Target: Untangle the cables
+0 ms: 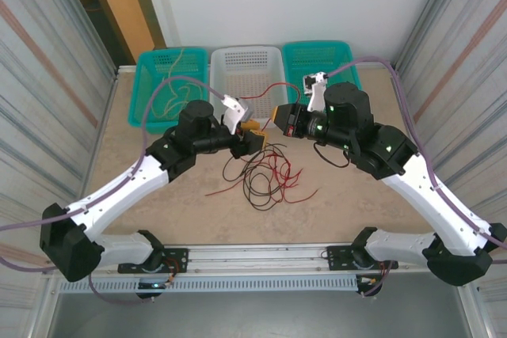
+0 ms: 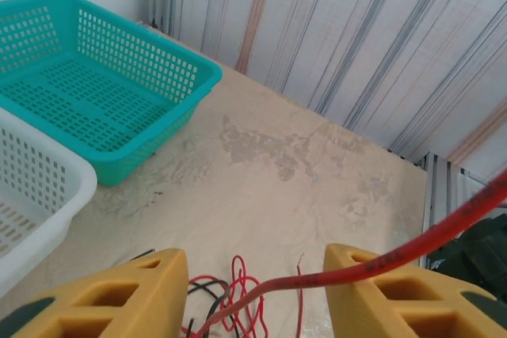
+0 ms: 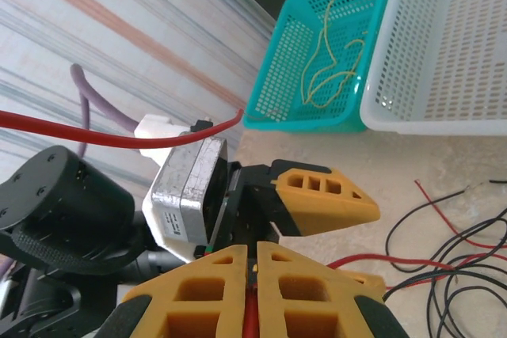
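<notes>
L hand point(image 2: 255, 255): fingers spread, red cable point(image 2: 380, 263) lying across one finger | R hand point(image 3: 255, 252): I read it pinched closed on red cable | red-and-black cables point(image 1: 265, 176): heaped mid-bench point(image 1: 158, 211) below both hands, bare surface toward near edge | yellow cable point(image 1: 168, 93): in left teal basket point(image 1: 150, 65), far edge

The top camera looks down from high behind the 6 o'clock edge, covering the whole table point(image 1: 348, 195). Both wrist cameras sit low and close. The left one faces 2 o'clock, the right one 10 o'clock, and both take in the white basket point(image 2: 32, 187) and the cables point(image 2: 396, 256).
</notes>
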`<state>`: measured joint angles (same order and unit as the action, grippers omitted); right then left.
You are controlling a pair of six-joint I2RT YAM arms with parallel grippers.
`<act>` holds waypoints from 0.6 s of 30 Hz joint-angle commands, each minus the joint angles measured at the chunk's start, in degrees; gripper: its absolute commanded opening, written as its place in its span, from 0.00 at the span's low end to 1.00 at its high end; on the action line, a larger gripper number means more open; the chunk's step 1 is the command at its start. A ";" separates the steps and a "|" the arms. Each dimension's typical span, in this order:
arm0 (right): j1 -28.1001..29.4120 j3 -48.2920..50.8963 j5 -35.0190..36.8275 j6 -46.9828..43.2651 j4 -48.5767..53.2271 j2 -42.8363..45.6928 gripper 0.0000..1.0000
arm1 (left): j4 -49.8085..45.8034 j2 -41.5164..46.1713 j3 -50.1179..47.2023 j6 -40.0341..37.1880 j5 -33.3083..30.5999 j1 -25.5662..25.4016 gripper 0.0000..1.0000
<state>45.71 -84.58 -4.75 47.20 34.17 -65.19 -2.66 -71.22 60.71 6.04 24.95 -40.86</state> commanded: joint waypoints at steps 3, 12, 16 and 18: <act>-0.62 0.51 -2.20 1.92 -3.70 1.53 0.05 | 3.94 -0.51 3.47 -0.18 2.82 -0.71 0.20; -2.90 4.06 -0.74 3.22 -3.59 3.76 0.27 | 2.15 4.77 2.97 1.04 5.11 -0.71 0.00; -5.79 6.24 -0.75 3.86 -1.72 4.73 0.56 | -0.11 9.28 2.56 2.15 4.36 -0.02 0.00; -7.54 7.71 -2.11 4.04 -0.43 4.27 0.67 | -1.12 10.49 3.39 5.00 4.56 1.50 0.00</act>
<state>39.72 -78.48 -6.20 50.65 31.75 -61.41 -2.92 -63.51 62.48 8.03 28.32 -40.69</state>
